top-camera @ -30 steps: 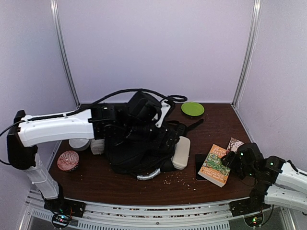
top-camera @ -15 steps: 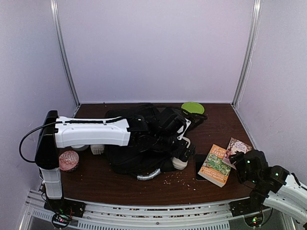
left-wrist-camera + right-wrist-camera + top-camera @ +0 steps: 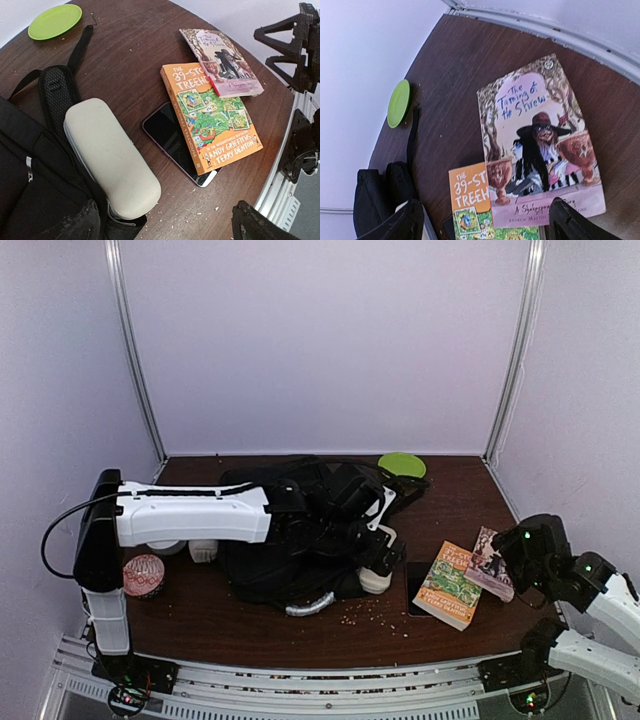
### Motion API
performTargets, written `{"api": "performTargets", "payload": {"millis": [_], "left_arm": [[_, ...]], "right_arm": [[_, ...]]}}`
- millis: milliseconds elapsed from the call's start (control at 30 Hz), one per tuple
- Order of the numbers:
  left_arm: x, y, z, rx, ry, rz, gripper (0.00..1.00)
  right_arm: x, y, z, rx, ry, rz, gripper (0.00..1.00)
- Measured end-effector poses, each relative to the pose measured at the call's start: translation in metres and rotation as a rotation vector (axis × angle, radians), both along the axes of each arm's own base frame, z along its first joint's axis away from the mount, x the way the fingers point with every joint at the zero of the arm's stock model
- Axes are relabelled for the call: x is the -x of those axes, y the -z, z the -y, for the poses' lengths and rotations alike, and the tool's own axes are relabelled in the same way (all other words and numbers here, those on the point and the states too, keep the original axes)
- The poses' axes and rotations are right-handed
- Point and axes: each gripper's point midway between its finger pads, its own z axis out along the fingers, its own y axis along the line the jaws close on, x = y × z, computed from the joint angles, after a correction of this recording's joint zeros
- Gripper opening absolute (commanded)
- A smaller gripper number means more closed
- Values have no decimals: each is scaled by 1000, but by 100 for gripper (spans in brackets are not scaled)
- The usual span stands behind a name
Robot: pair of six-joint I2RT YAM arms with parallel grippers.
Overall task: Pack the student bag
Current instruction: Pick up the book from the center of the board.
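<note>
1. The student bag (image 3: 285,565): one. It lies flat at the centre of the worktop (image 3: 300,635), offset toward 9 o'clock and largely under the left arm (image 3: 190,515).
   - Handling, as judged: soft, limp and bulky. Expect it to sag and fold when lifted. The fabric should give fair friction.
   - Recommended holds: the grey handle (image 3: 308,606) at its 6 o'clock edge, or the padded strap (image 3: 57,92) toward 1 o'clock.
2. The left jaws are spread wide and hold nothing. They hover over the bag's 3 o'clock edge. The right jaws are likewise spread and empty, above the books at 4 o'clock.
3. Books: two, at 4 o'clock. The Shrew paperback (image 3: 540,145) laps over one corner of the orange book (image 3: 210,120).
4. The beige case (image 3: 110,160): one clearly seen, touching the bag's 3 o'clock edge. The pale items at 9 o'clock are part-hidden and cannot be counted.
5. The green plate (image 3: 402,464): one, at 1 o'clock.
6. The phone (image 3: 170,137): one, partly under the orange book.
7. The red-patterned round object (image 3: 143,575): one, at 8 o'clock.
</note>
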Motion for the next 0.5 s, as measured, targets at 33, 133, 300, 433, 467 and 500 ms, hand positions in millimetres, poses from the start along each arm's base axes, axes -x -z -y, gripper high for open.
{"api": "performTargets", "payload": {"millis": [33, 133, 300, 433, 467, 500], "left_arm": [[-1, 0, 0, 6, 4, -6, 94], [-4, -1, 3, 16, 11, -17, 94], [-6, 3, 10, 23, 20, -25, 94], [-5, 12, 11, 7, 28, -36, 94], [-5, 14, 11, 4, 28, -37, 94], [-5, 14, 11, 4, 30, -36, 94]], "right_arm": [[-4, -5, 7, 20, 19, -3, 87], [-9, -7, 27, 84, 61, -30, 87], [-3, 17, 78, 96, 222, -114, 87], [10, 58, 94, 55, 272, -227, 87], [11, 65, 93, 40, 268, -246, 86], [11, 72, 92, 25, 261, -263, 86]]}}
